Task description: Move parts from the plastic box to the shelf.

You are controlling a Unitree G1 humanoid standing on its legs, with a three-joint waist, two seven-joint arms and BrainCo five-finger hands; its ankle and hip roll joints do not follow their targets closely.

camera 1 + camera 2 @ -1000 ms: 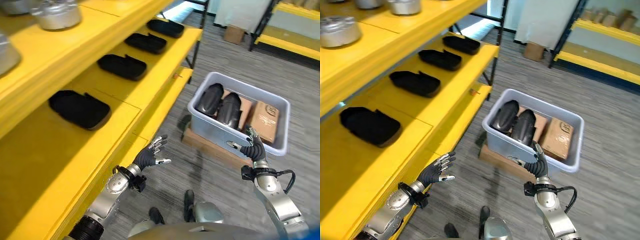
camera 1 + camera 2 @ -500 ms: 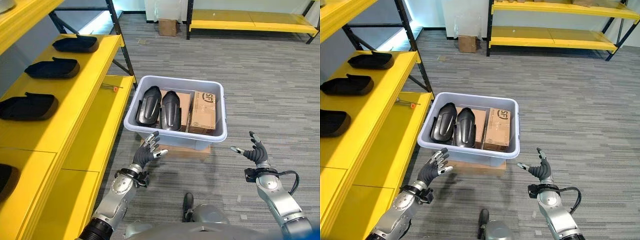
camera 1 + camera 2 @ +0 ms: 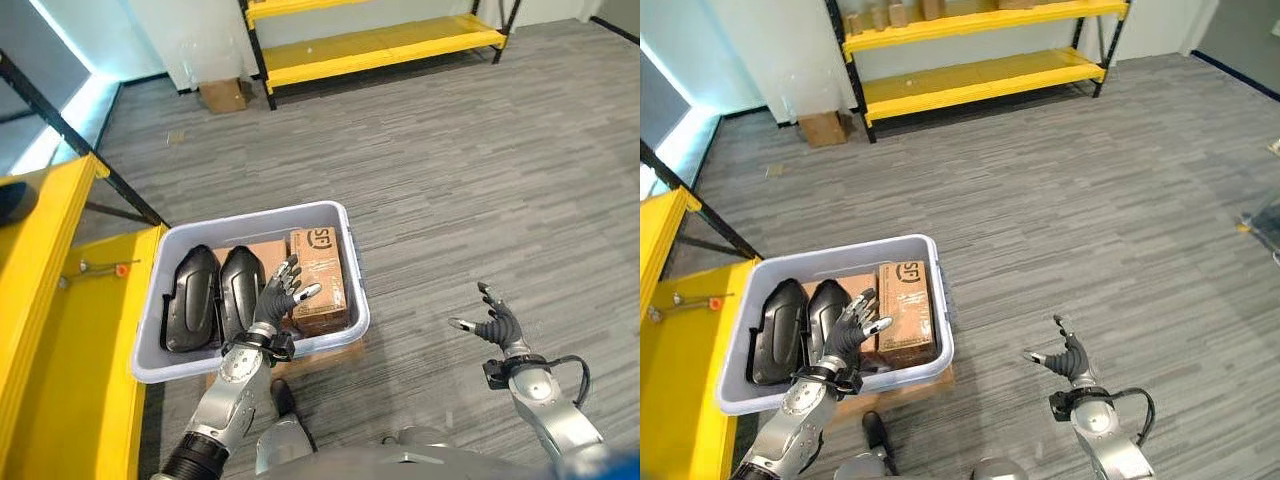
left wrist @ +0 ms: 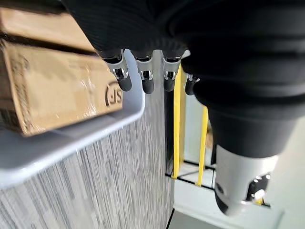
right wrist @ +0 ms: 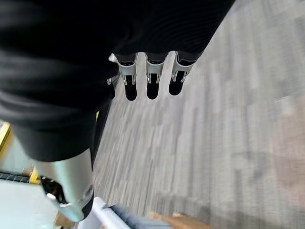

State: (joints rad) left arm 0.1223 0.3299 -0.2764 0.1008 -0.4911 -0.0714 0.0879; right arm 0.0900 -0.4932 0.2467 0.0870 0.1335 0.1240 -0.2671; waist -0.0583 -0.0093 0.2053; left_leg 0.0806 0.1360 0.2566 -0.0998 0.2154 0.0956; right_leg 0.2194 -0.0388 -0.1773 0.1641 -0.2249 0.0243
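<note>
Parts [image 3: 193,311], two black moulded shells, lie side by side in the left half of the plastic box [image 3: 330,215], a pale grey tub standing on the grey plank floor [image 3: 480,170]; the second black shell [image 3: 240,295] sits just beside the first, on its right. Right of them in the same tub are brown cardboard boxes [image 3: 318,275], standing close together and touching the shells' side. Beneath the tub a flat piece of cardboard [image 3: 930,381] shows at its near edge. The left hand [image 3: 278,300] hovers over the near part of the tub, above the right shell and the cartons, with its fingers straight and spread, holding nothing; in its wrist view the dark fingertips [image 4: 125,83] point past a carton and the tub's rim. The right hand [image 3: 497,327] is well apart from the tub, out over bare floor to its right, fingers likewise spread and empty. Left of the tub runs the yellow shelf [image 3: 90,350], with a small orange-tipped tool [image 3: 100,268] lying on its lower board. Farther off, against the wall, stand another low yellow rack [image 3: 980,75] and a small carton [image 3: 822,128] on the floor beside it.
</note>
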